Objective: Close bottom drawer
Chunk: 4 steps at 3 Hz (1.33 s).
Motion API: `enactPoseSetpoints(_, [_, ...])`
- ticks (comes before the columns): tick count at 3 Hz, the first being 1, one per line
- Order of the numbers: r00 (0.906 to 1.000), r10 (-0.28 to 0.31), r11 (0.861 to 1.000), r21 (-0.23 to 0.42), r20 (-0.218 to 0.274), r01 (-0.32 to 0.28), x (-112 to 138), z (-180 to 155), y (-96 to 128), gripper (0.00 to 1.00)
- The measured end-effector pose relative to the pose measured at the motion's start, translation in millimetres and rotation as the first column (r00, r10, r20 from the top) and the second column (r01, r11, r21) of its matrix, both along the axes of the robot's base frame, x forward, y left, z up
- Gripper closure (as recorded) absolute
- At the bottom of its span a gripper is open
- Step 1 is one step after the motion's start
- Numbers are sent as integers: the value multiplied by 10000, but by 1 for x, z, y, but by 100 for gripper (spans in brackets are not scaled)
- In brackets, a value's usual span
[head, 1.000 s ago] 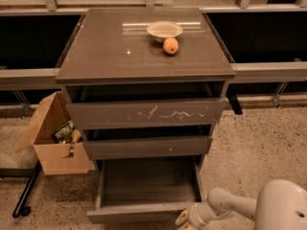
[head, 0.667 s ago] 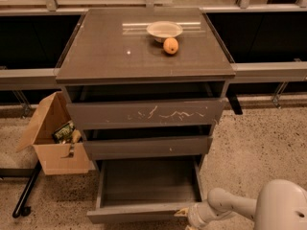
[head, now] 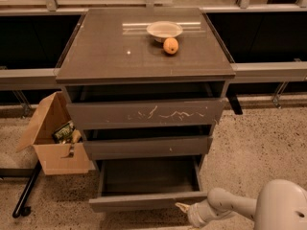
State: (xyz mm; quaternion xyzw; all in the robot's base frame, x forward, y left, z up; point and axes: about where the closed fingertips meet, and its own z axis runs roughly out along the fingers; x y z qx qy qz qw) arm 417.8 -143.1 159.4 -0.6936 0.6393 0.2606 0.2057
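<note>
The bottom drawer of the grey-brown cabinet stands pulled out, its plain flat front facing me and its shallow grey interior open and empty. My gripper is low at the right, just below the right end of the drawer front, at the end of my white arm. The gripper's tip is close to or touching the front's lower right corner; I cannot tell which.
The top drawer with white scratches and the middle drawer are slightly out. A bowl and an orange sit on the cabinet top. An open cardboard box stands at the left, beside a black pole on the speckled floor.
The bottom drawer looks slightly further in than before. My gripper stays at its lower right corner with little movement.
</note>
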Motion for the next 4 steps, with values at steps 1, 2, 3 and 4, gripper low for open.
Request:
enactPoseSetpoints(1, [9996,-91,9992,387,271,80,16,4,0,18])
enactPoseSetpoints(2, [9959,-380,9973,652,826,326,41,13,-1,41])
enactPoseSetpoints(3, [9838,-1066,9927,715,1438,971,73,19,-2,72])
enactPoseSetpoints(4, [9752,-1456,9885,651,1667,1365,93,16,-2,95])
